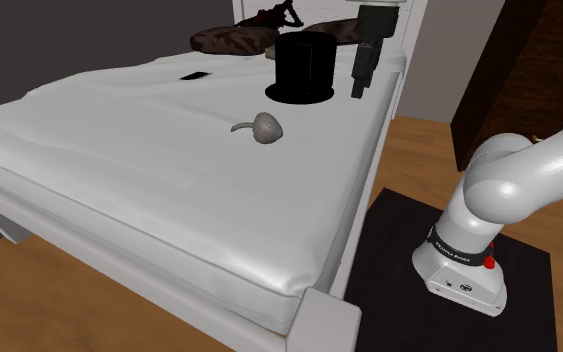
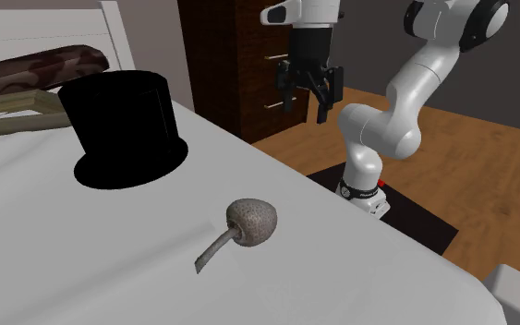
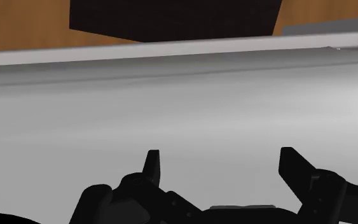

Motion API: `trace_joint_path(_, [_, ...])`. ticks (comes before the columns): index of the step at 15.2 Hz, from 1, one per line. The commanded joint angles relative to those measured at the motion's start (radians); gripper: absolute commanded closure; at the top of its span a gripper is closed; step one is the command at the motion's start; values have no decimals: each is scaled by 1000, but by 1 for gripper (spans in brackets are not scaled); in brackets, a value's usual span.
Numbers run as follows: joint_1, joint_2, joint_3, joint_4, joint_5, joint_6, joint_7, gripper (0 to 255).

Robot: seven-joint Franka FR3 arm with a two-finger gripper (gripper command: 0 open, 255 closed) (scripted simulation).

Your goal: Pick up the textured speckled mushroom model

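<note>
Mushroom model (image 1: pixel 267 128), grey and speckled, lying on its side on a white bed (image 1: pixel 119 150); the black gripper (image 2: pixel 306 103) hangs well apart from it, its fingers spread with nothing between them.

The mushroom rests toward the arm's side of the bed, close to a black top hat (image 1: pixel 304 65) but not touching it. Its long axis runs across the bed, with the cap toward the edge by the stand and the thin stem trailing away. The gripper hovers above that edge beside the hat, so the mushroom lies inward and below. Lettering on the arm's base band (image 1: pixel 461 254) is too small to read.
</note>
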State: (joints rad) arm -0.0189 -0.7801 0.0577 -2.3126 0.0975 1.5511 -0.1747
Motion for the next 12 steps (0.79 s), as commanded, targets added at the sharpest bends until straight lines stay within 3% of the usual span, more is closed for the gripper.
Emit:
trace_joint_path(1, [0, 0, 0, 0, 0, 0, 0, 0])
trace_joint_path(12, [24, 514, 108, 374, 6, 17, 93, 0])
